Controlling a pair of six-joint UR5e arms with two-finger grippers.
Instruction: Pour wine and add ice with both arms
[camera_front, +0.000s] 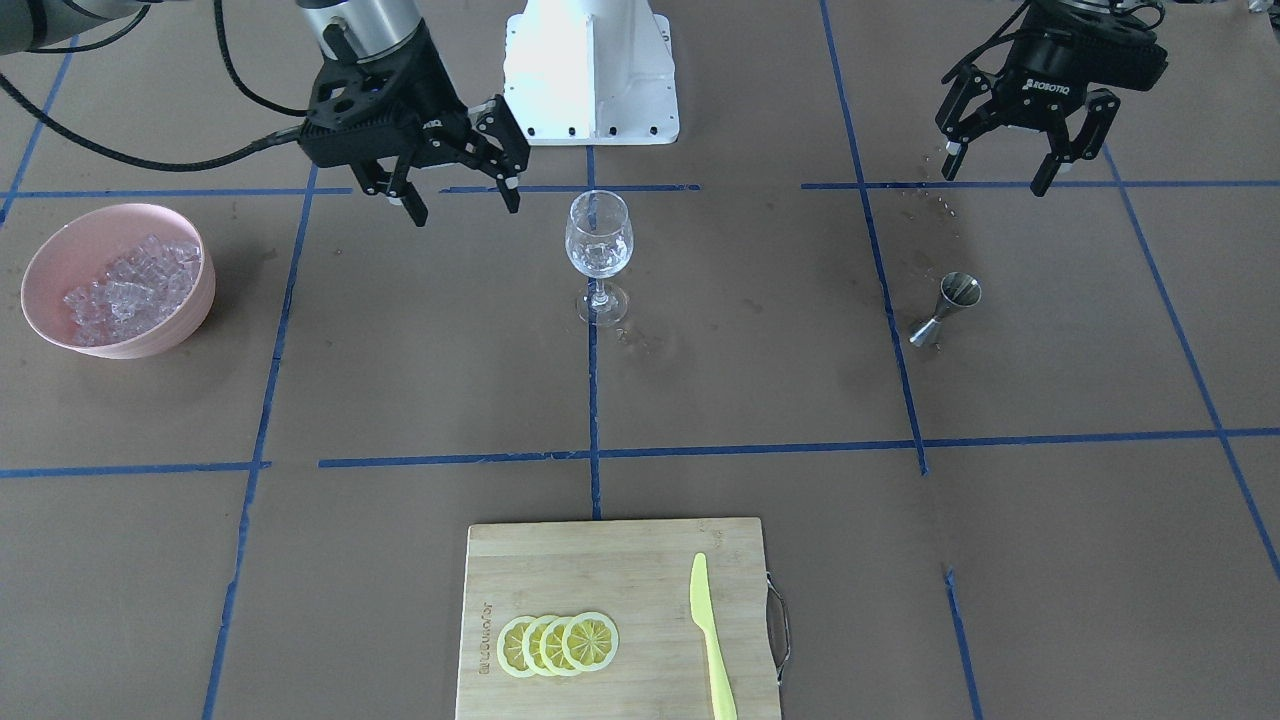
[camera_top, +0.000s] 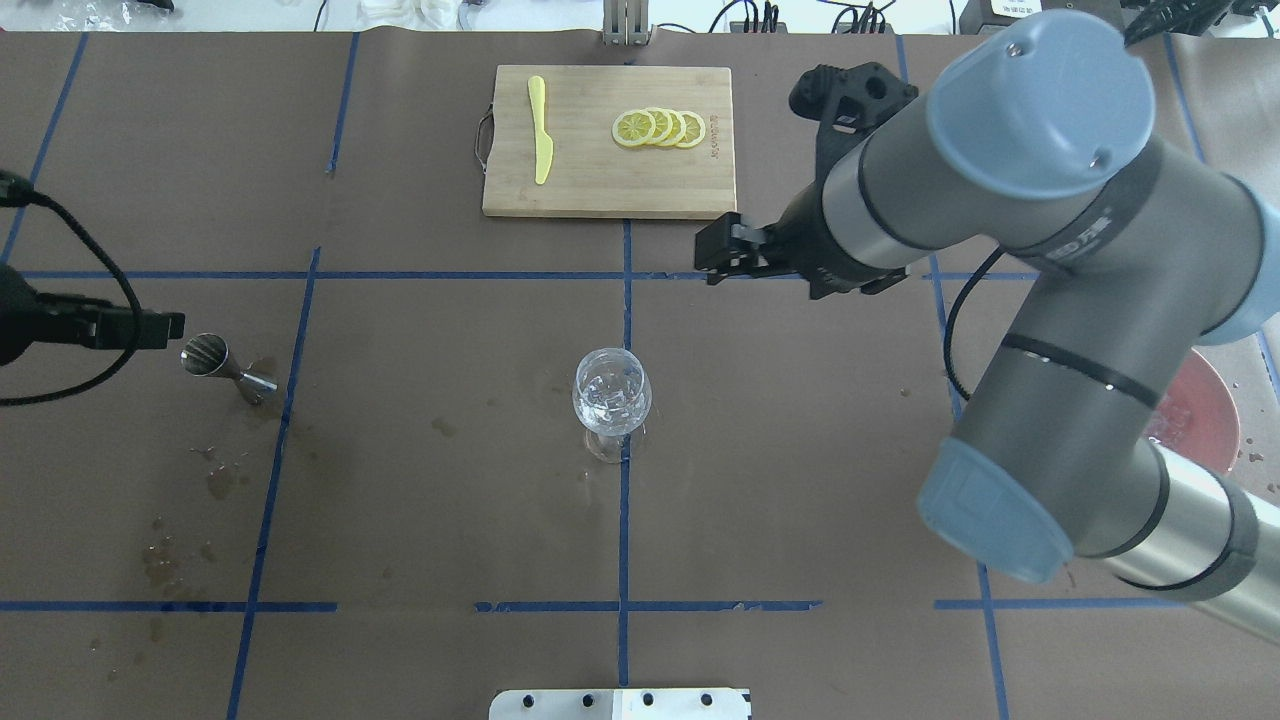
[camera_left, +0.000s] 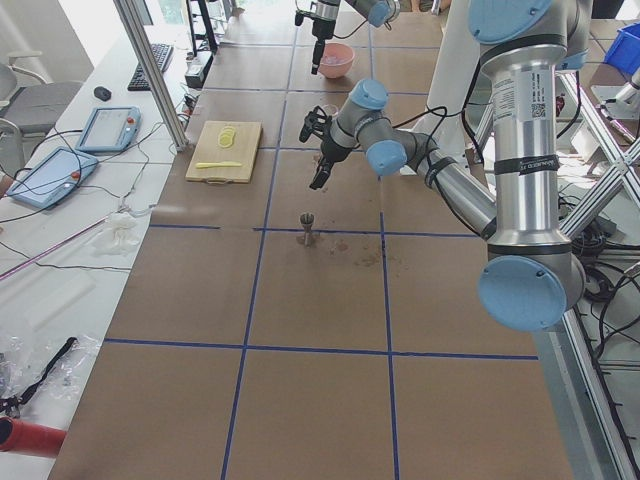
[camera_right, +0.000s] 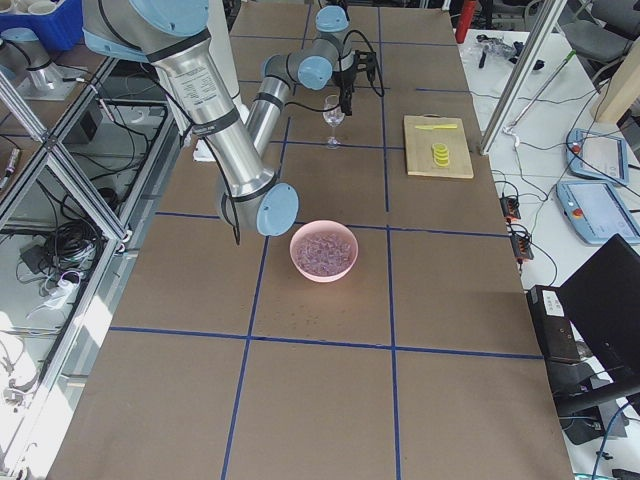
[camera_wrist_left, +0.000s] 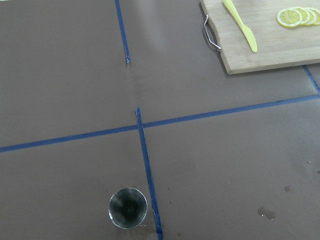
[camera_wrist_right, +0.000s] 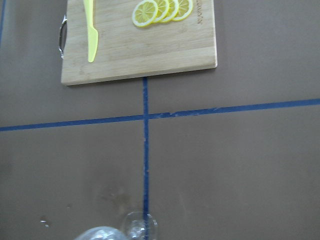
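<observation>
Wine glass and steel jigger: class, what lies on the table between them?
Between wine glass and jigger: no object, only brown table cover, one blue tape line and small wet marks. The front-facing and overhead views show it.

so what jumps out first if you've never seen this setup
The clear wine glass stands alone mid-table on a blue tape line, with what looks like cubes inside. Two open grippers hang over the table, the right gripper close by the glass and the left gripper near a steel jigger. For colour: a pink bowl of ice and lemon slices on a cutting board.
</observation>
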